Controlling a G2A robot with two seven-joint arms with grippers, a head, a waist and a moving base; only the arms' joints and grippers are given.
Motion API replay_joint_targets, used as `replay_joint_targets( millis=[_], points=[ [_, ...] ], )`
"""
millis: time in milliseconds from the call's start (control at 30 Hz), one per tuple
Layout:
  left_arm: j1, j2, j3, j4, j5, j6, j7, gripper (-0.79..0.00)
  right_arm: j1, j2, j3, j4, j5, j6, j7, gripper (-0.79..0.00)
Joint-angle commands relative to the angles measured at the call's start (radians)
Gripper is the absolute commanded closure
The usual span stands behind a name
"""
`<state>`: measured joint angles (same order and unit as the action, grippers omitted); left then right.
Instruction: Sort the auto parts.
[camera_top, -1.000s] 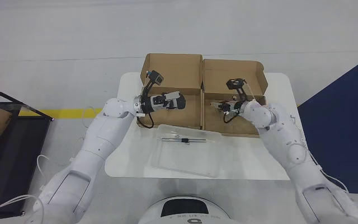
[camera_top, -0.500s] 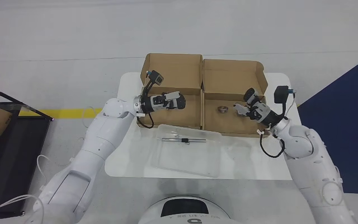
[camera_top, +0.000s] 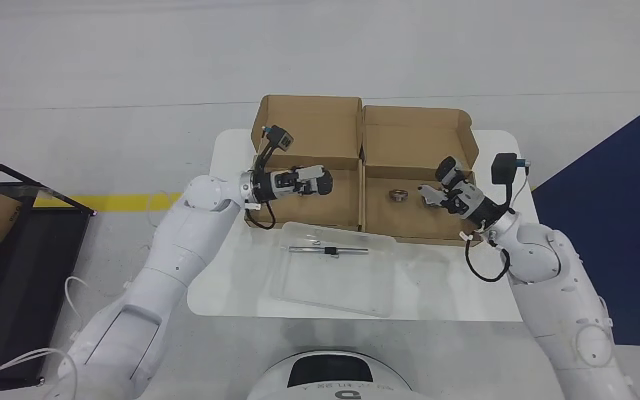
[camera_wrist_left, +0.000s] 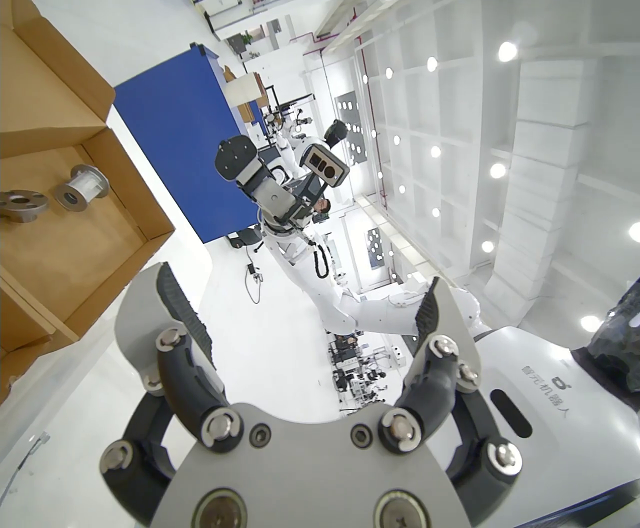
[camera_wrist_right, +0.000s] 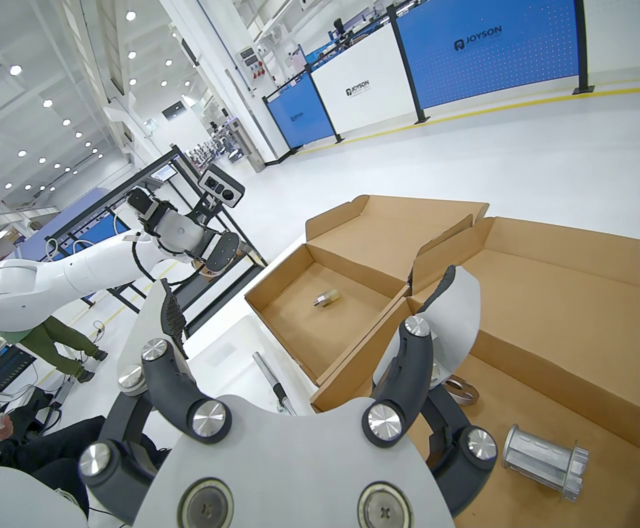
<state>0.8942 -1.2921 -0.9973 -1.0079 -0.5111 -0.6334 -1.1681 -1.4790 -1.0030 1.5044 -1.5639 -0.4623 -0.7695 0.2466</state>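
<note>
Both tools are empty right now. The left gripper has its jaws spread wide with nothing between them, up over the left box. The right gripper is spread and empty too, over the right box.

As I read it, 3 parts look sorted already. A small stubby part lies in the left box, and a flanged ring and a ribbed cylinder sit near each other in the right box. What's left looks like 1 thin rod on the clear tray in front of the boxes.

Hard to call: from the right wrist, the rod's near end and part of the ring sit behind the gripper. The tray's edges barely read against the white table, so I could be missing something tiny there.
</note>
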Motion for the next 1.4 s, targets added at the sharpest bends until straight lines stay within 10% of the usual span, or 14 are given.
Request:
replay_joint_targets(
  millis=[0,133,600,733,933,1367],
  points=[
    [0.028,0.013,0.004,-0.074,0.321,-0.009,0.045,-0.785,0.0,0.0,0.0,0.0,0.0,0.0,0.0,-0.785],
    [0.108,0.037,-0.015,-0.211,0.432,0.002,0.049,-0.785,0.0,0.0,0.0,0.0,0.0,0.0,0.0,-0.785],
    [0.108,0.038,-0.014,-0.214,0.449,0.005,0.054,-0.785,0.0,0.0,0.0,0.0,0.0,0.0,0.0,-0.785],
    [0.122,0.035,0.075,-0.377,0.987,0.19,0.236,-0.785,0.0,0.0,0.0,0.0,0.0,0.0,0.0,-0.785],
    [0.113,0.046,0.136,-0.484,1.289,0.227,0.172,-0.785,0.0,0.0,0.0,0.0,0.0,0.0,0.0,-0.785],
    [0.115,0.05,0.199,-0.537,1.339,0.109,0.119,-0.785,0.0,0.0,0.0,0.0,0.0,0.0,0.0,-0.785]
  ],
)
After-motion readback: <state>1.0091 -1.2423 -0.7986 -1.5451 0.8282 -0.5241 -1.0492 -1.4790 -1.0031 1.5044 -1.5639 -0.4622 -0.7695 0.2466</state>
